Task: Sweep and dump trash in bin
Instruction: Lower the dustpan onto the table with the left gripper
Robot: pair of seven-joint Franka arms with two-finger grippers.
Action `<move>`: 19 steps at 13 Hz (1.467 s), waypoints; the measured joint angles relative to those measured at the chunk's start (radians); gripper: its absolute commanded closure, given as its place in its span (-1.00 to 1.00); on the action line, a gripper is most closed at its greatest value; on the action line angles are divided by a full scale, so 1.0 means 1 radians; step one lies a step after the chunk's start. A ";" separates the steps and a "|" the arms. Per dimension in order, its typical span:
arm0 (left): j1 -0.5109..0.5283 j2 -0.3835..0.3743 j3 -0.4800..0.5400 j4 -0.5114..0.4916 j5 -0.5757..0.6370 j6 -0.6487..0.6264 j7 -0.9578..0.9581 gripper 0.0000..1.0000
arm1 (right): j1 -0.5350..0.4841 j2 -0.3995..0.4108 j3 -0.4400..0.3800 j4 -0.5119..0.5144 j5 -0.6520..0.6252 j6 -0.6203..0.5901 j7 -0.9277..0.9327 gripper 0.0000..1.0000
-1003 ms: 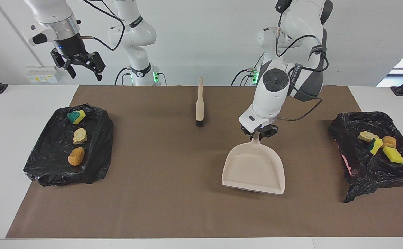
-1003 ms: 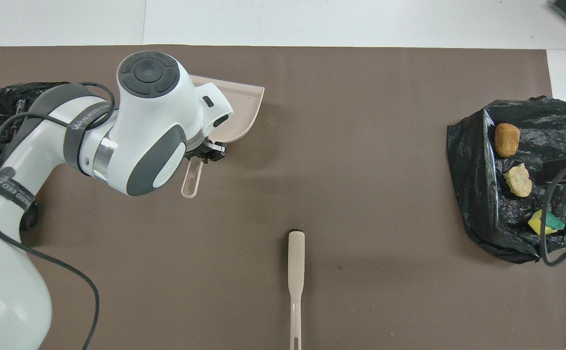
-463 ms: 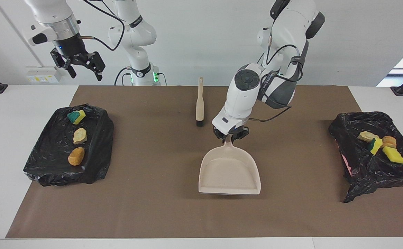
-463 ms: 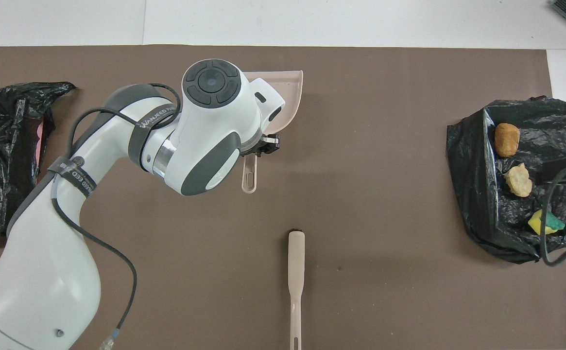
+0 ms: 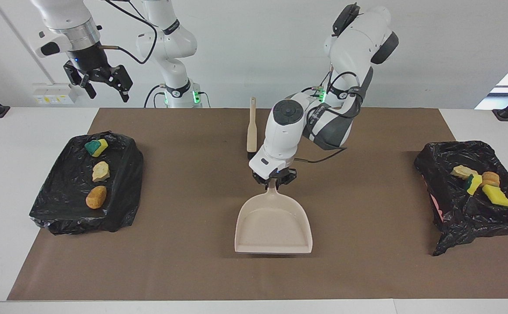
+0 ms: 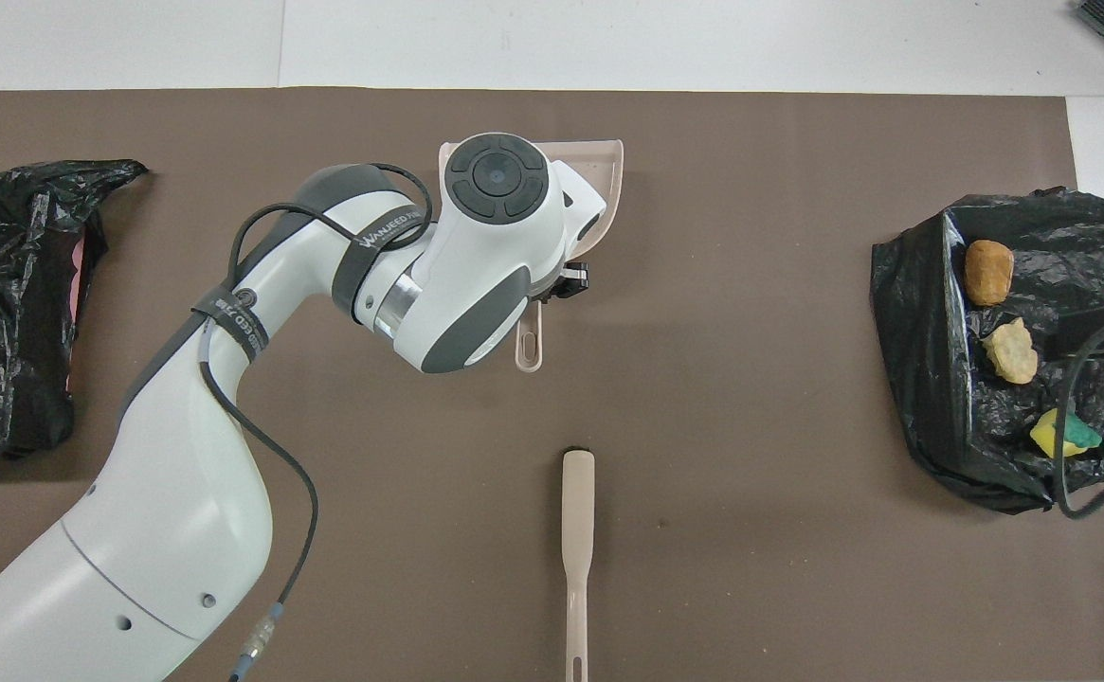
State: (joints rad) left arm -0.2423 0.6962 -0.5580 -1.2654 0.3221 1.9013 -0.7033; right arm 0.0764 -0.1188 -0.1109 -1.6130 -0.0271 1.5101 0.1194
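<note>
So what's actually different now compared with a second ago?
The left tool, shut on the dustpan's handle, has carried the empty dustpan across the mat from the left arm's end toward the middle. Nothing was picked up or let go. The brush, the scraps in both black-lined bins, and the right tool, waiting open above its end, stayed put.

A beige plastic dustpan [image 5: 274, 225] is held in the air above the middle of the brown paper mat [image 5: 192, 261] covering the white surface [image 5: 1, 196]; at its twelve o'clock, nearer the robots, lies a beige long-handled brush [image 5: 251, 128], bristle end toward the pan, well apart
</note>
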 measured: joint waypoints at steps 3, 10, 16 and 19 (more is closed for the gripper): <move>-0.034 0.038 -0.001 0.011 0.003 0.000 -0.006 1.00 | 0.000 0.000 0.000 0.000 0.000 0.000 0.000 -1.00; -0.059 0.061 -0.005 0.013 0.005 -0.001 -0.007 1.00 | 0.000 0.000 0.000 0.000 0.000 0.000 0.000 -1.00; -0.070 0.069 -0.009 0.013 0.009 -0.001 -0.007 0.23 | 0.000 0.000 0.000 0.000 0.000 0.000 0.000 -1.00; -0.072 0.069 -0.010 0.013 0.010 -0.001 -0.007 -0.12 | 0.000 0.000 0.000 0.000 0.000 0.000 0.000 -1.00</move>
State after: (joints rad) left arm -0.3144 0.7655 -0.5676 -1.2523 0.3317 1.9007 -0.7103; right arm 0.0764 -0.1188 -0.1109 -1.6130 -0.0271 1.5101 0.1194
